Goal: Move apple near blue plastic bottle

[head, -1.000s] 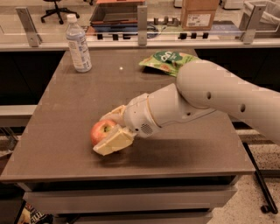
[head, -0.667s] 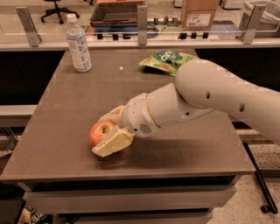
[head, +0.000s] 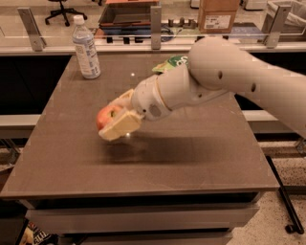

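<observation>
The red-orange apple [head: 105, 116] is held between the cream fingers of my gripper [head: 116, 117], lifted a little above the brown table [head: 191, 158], left of its middle. My white arm reaches in from the right. The blue plastic bottle [head: 85, 48], clear bluish with a white cap and pale label, stands upright at the table's far left corner, well behind the apple.
A green snack bag [head: 170, 62] lies at the far right of the table, partly hidden by my arm. A glass-railed counter with a cardboard box [head: 217, 14] and a tray runs behind the table. An office chair stands farther back.
The gripper has lifted the apple off the table and carried it up and slightly toward the bottle. The bottle and bag have not moved.
</observation>
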Robot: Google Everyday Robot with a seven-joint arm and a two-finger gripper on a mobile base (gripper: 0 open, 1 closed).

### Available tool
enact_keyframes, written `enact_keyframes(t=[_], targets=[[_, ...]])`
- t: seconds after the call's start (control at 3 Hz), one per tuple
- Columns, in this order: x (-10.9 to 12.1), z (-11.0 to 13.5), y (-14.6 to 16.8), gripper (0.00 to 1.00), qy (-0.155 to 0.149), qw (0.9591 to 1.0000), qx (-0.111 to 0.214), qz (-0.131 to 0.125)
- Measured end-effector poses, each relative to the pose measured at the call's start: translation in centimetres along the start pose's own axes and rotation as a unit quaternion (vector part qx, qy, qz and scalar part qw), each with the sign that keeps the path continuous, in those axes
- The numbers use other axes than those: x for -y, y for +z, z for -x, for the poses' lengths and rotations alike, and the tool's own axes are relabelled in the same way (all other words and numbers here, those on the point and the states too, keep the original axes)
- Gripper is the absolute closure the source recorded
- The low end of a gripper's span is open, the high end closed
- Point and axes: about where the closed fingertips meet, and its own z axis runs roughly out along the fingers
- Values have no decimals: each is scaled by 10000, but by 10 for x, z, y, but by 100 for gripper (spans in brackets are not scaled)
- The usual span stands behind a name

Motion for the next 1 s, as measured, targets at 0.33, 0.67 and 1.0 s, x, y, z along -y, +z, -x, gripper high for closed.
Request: enact_keyframes(t=[0.33, 0.67, 1.0], targets=[[51, 26, -11, 100, 110, 9985, -30, -537], [102, 39, -17, 100, 225, 9924, 86, -1206], [157, 43, -12, 100, 315, 9857, 205, -1641]])
